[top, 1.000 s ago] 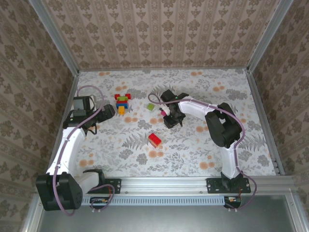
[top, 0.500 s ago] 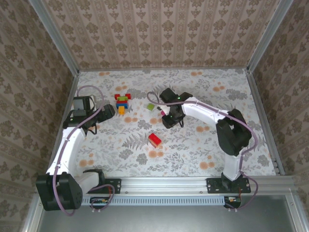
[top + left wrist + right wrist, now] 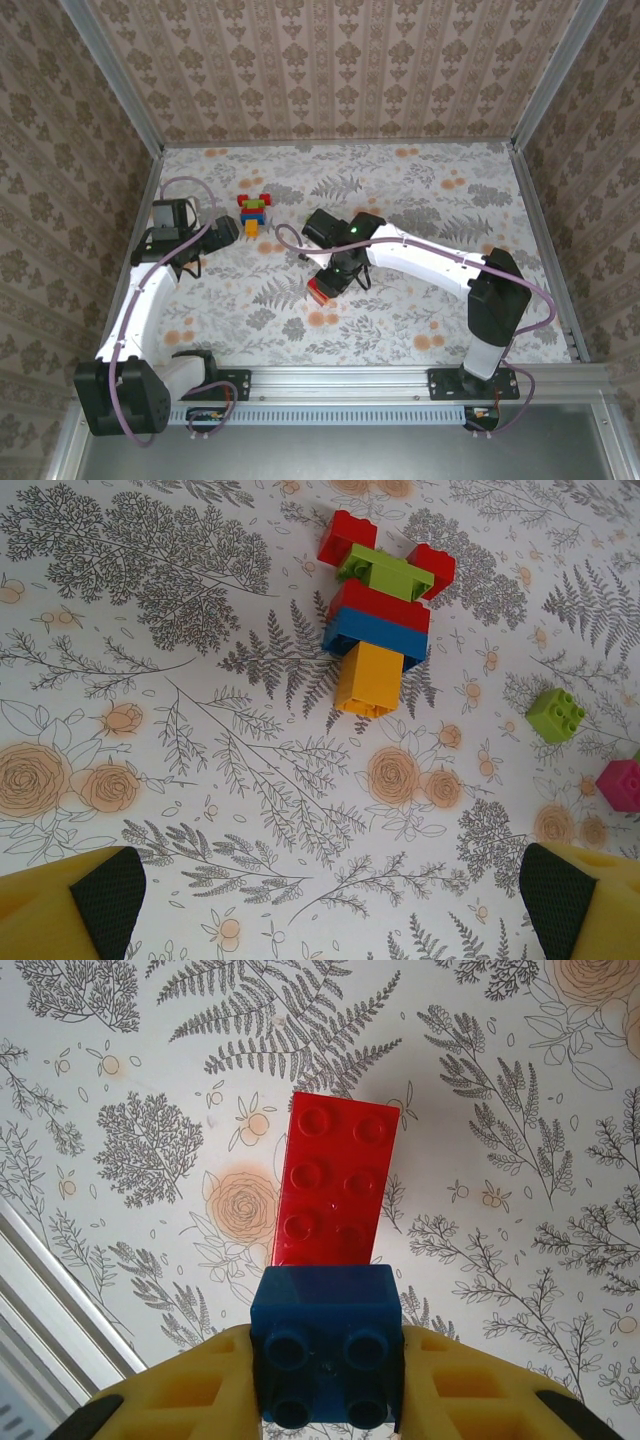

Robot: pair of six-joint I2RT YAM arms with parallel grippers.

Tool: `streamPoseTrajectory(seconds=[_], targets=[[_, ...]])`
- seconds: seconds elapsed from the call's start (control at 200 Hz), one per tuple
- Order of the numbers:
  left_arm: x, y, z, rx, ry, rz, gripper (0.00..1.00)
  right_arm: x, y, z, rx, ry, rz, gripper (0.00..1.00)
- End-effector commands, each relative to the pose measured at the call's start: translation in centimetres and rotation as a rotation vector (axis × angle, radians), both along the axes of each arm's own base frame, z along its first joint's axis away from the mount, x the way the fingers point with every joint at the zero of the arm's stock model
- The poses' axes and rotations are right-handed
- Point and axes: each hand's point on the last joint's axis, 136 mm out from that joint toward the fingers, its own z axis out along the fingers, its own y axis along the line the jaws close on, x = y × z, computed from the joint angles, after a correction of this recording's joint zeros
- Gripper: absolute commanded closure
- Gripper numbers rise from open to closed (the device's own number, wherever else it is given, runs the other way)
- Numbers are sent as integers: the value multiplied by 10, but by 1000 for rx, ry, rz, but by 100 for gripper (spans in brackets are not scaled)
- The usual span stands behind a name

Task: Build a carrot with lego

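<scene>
My right gripper (image 3: pixel 325 1390) is shut on a blue square brick (image 3: pixel 325 1345), studs facing the camera. Just beyond it a red oblong brick (image 3: pixel 337 1192) lies on the table, its near end hidden behind the blue one; I cannot tell whether they touch. From above, the right gripper (image 3: pixel 324 282) hangs over this red brick (image 3: pixel 316 294) mid-table. A small stack (image 3: pixel 381 608) of red, light green, blue and orange bricks lies flat ahead of my left gripper (image 3: pixel 330 920), which is open with nothing between its fingers. The stack (image 3: pixel 254 212) sits just right of the left gripper (image 3: pixel 225 230).
A loose light green brick (image 3: pixel 556 715) and a magenta brick (image 3: pixel 622 785) lie right of the stack. The flowered table cover (image 3: pixel 420 320) is bare to the near right. Patterned walls close off three sides; a metal rail (image 3: pixel 400 380) runs along the near edge.
The right arm swung from near the loose green brick toward the near left and now hangs over the red brick. The left arm has not moved.
</scene>
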Motion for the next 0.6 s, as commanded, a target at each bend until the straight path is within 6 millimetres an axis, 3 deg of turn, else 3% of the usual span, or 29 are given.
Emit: streamPoseTrajectory(seconds=[0.0,0.595], targets=[[3,-4,8,8,-22,-29,0,2,1,7,-13,-7,-30,69],[3,-3,7,9,-20,-27,0,14,18,-11,-30,-4,-65,70]])
